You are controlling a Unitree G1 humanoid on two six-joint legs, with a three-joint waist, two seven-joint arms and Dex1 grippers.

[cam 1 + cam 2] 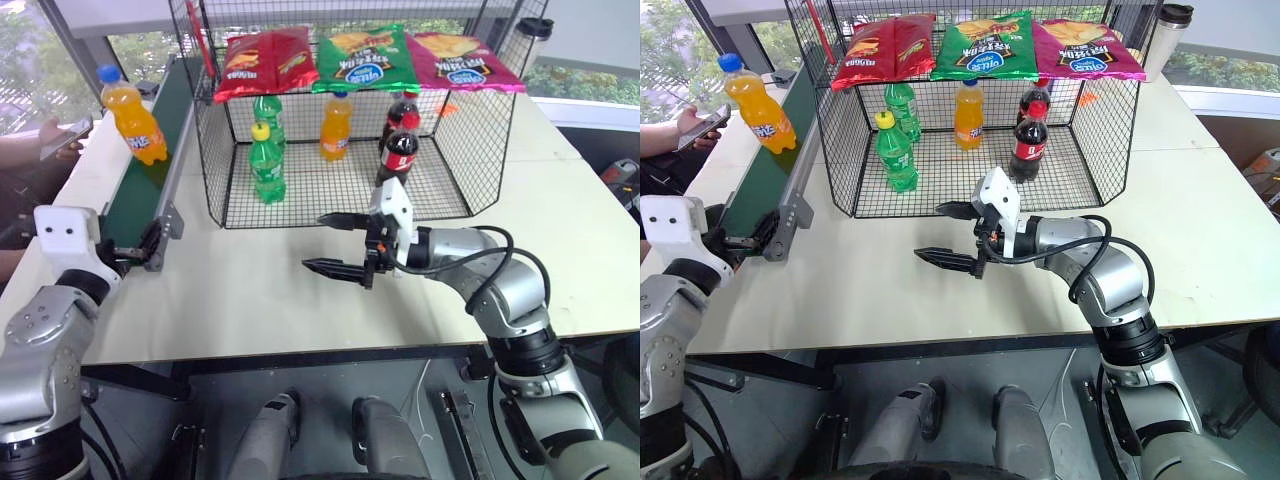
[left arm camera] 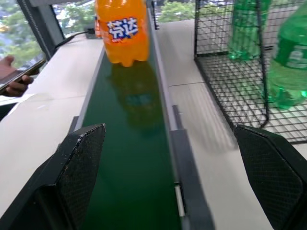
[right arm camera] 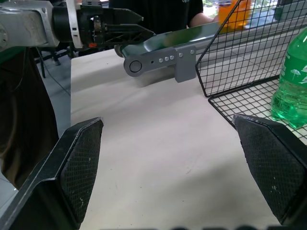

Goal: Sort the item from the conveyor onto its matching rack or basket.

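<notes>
I see the orange soda bottle (image 1: 133, 123) standing upright on the dark-green conveyor (image 1: 150, 170), up at about ten o'clock from the table's (image 1: 300, 300) middle and just left of the black wire cage (image 1: 340, 140). My left gripper (image 2: 172, 177) sits at the belt's near end at about eight o'clock, fingers spread wide and empty, with the bottle well ahead of it. My right gripper (image 1: 335, 243) hovers over the table at six o'clock from the cage, pointing left, fingers wide, holding nothing; the cage holds green bottles (image 1: 266, 160), an orange bottle (image 1: 335, 127) and cola bottles (image 1: 399, 145), with chip bags (image 1: 365, 58) on top.
</notes>
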